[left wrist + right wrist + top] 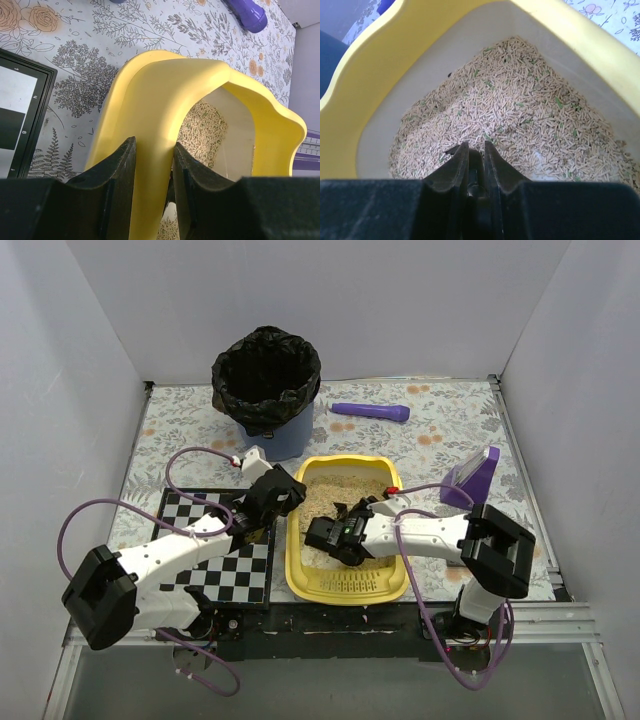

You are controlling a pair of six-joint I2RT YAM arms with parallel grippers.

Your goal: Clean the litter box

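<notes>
The yellow litter box [300,570] lies at the front middle of the table, with beige litter [325,498] piled at its far end. My left gripper [285,502] is shut on its left rim; in the left wrist view the yellow rim [160,100] passes between the fingers [117,170] of the left gripper [154,165]. My right gripper [333,536] is low inside the box, shut on a black slotted scoop [352,510]. In the right wrist view the gripper [476,150] clamps the black handle, with the scoop's edge [451,149] resting on the litter [510,110].
A blue bin with a black bag [266,388] stands behind the box. A purple cylinder [370,412] lies at the back right and a purple holder [472,478] stands right of the box. A checkerboard [215,550] lies to the left. White walls enclose the table.
</notes>
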